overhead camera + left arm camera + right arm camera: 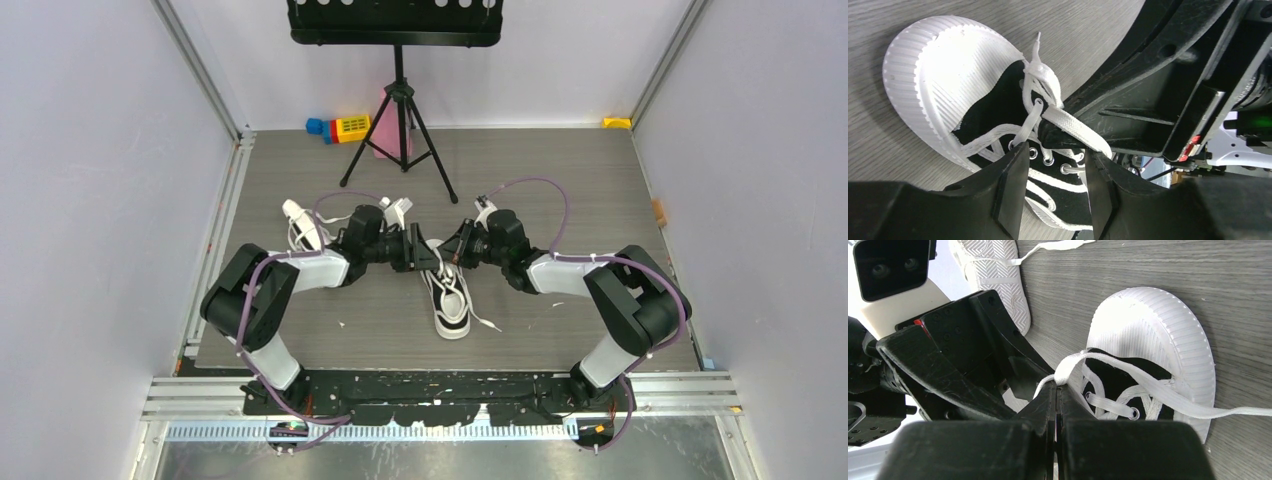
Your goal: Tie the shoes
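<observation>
Knotting is just beginning: you are pinching a lace (1070, 362) of the shoe (452, 300) lying between the arms in the right gripper (1055, 390), while the left gripper (1054, 185) is closing above the eyelets (1048, 161). Next, you are probably needing it to catch the other strand.

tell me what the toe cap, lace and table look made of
The toe cap looks like matte white rubber, with moulded ribs. The lace is flat woven fabric, weave visible. The table shows grey wood grain, probably laminate.
</observation>
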